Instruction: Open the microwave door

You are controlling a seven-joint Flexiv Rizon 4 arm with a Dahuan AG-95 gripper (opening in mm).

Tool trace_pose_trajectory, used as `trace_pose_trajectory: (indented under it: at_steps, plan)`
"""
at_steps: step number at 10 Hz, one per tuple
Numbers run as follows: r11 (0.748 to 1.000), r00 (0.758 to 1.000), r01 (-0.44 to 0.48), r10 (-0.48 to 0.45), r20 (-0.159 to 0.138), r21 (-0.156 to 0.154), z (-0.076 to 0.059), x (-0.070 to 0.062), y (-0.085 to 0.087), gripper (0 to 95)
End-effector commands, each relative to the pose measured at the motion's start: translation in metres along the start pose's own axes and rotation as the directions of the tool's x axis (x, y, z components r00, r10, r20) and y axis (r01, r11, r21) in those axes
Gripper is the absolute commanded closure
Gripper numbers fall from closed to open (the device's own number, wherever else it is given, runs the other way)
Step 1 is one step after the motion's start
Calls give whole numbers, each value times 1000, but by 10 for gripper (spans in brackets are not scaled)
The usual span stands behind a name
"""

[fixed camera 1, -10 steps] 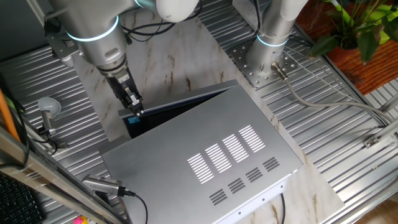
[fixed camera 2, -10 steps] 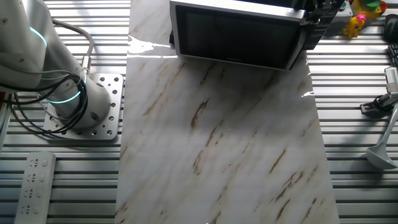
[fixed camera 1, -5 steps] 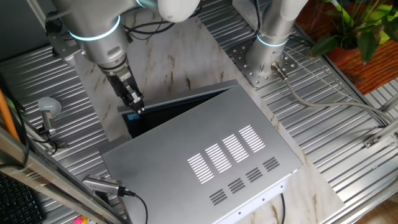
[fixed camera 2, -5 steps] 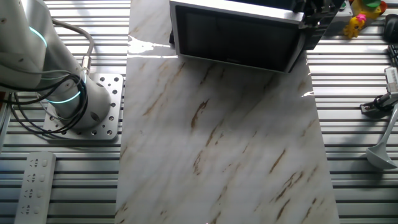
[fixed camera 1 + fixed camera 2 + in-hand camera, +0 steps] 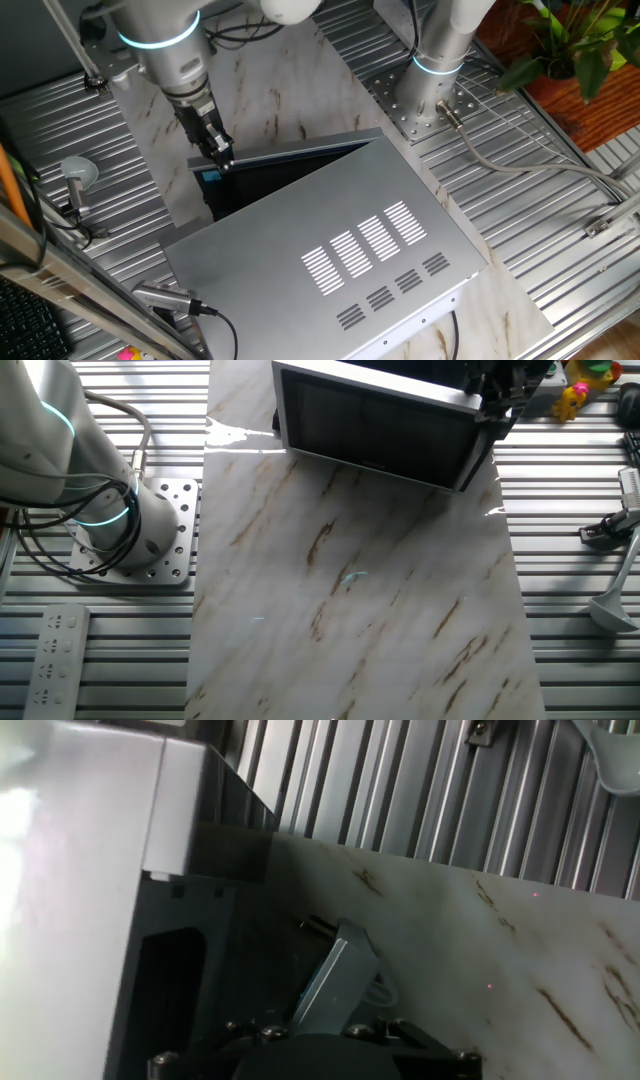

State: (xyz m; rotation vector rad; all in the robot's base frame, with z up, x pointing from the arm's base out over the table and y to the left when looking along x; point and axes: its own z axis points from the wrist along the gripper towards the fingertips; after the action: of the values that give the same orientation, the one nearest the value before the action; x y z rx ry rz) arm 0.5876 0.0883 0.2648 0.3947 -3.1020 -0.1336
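The microwave [image 5: 340, 250] is a large silver box with vent slots on top, standing on a marbled board [image 5: 350, 590]. The microwave door [image 5: 290, 157] is ajar, hinged at the right in one fixed view, with a dark wedge-shaped gap behind it. The other fixed view shows its dark glass front [image 5: 375, 420] swung outward at the right end. My gripper [image 5: 222, 160] points down at the door's free end and is closed on its top edge. It also shows in the other fixed view [image 5: 495, 388]. The hand view shows the door's silver edge beside its dark inner face.
A second arm base [image 5: 440, 60] stands behind the microwave. A potted plant [image 5: 570, 40] is at the far right. A ladle [image 5: 75, 175] lies left of the door. A power strip, an arm base [image 5: 130, 530] and a yellow toy [image 5: 575, 395] sit on the slatted table.
My gripper has moved away from the microwave body with the door's free end. The gap behind the door has widened and the door's right end has swung further out.
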Motion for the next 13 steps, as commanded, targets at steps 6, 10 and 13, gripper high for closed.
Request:
trace_pose_trajectory:
  at_steps: [6,10,13]
  plan:
    - [1000,1000,-17,17,-12,-5,1,-4,0,570]
    - [1000,1000,-25,25,-18,-11,-1,-10,2,570]
    - [1000,1000,-16,16,-20,-3,-1,-14,4,570]
